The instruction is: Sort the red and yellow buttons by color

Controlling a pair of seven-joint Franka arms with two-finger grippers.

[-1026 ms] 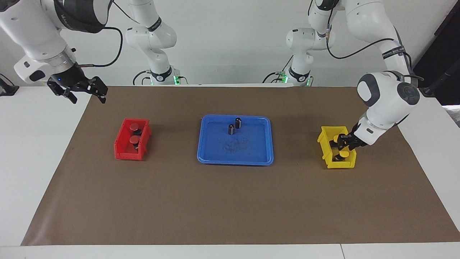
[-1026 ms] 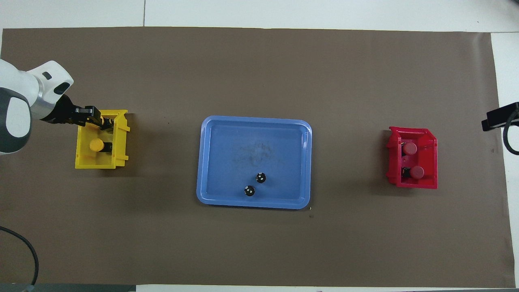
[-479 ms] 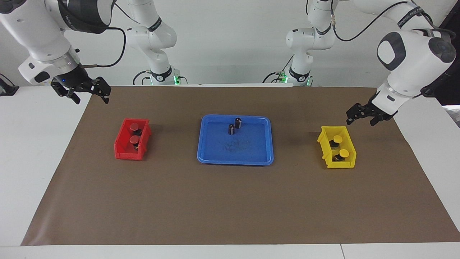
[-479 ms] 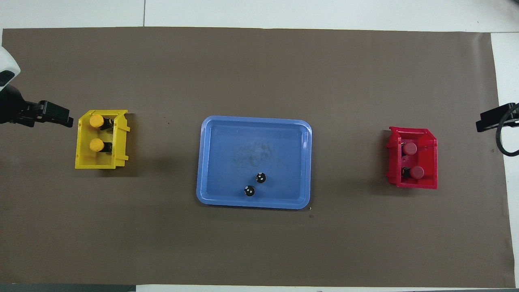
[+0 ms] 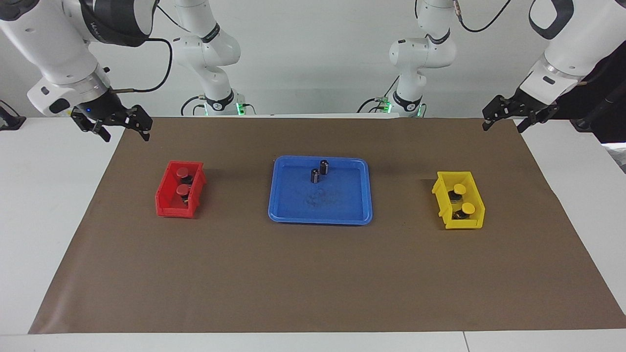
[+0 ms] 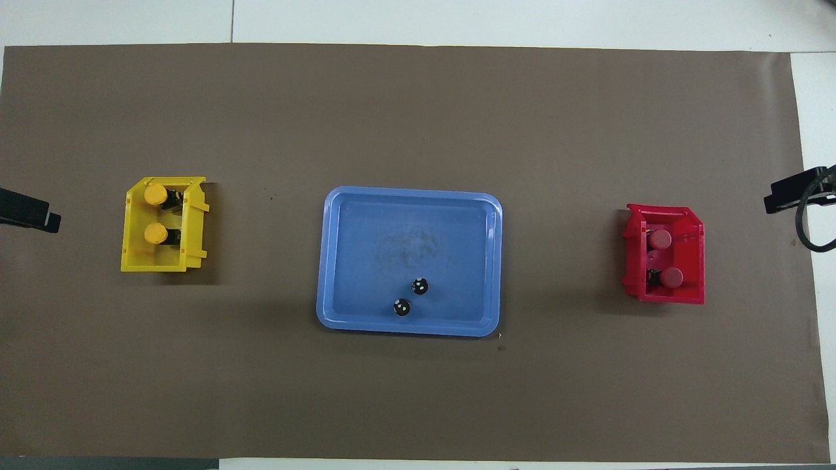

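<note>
Left gripper [image 5: 512, 119] hung in the air over the mat's edge at the left arm's end of the table, fingers spread wide apart, nothing between them. In the overhead view only a dark tip of it [image 6: 29, 212] showed at the frame's edge. Right gripper [image 5: 119, 126] hung over the mat's edge at the right arm's end, fingers likewise parted and empty; the overhead view caught just its tip [image 6: 793, 191].

Beneath and forward of the left gripper sat the yellow bin [image 5: 446, 217] [image 6: 166, 263] on the brown mat [image 5: 313, 283] [image 6: 418, 117]. Two yellow buttons lay inside it, caps showing: one nearer the robots [image 5: 459, 188] [image 6: 155, 233], one farther [image 5: 468, 209] [image 6: 155, 194]. They lay close together but did not touch.

At the right arm's end sat the red bin [image 5: 167, 209] [image 6: 673, 295]. Two red buttons lay inside: one nearer the robots [image 5: 182, 171] [image 6: 671, 277], one farther [image 5: 184, 188] [image 6: 659, 239].

Between the two bins, mid-mat, the blue tray [image 5: 293, 212] [image 6: 457, 215]. Two dark capless cylinders stood upright in the part of it nearer the robots, just beside each other: one [image 5: 324, 166] [image 6: 401, 307] slightly nearer the robots, the other [image 5: 315, 176] [image 6: 420, 286] next to it. A faint scuffed patch marked the tray's floor.

Both grippers were well apart from the bins and the tray.
</note>
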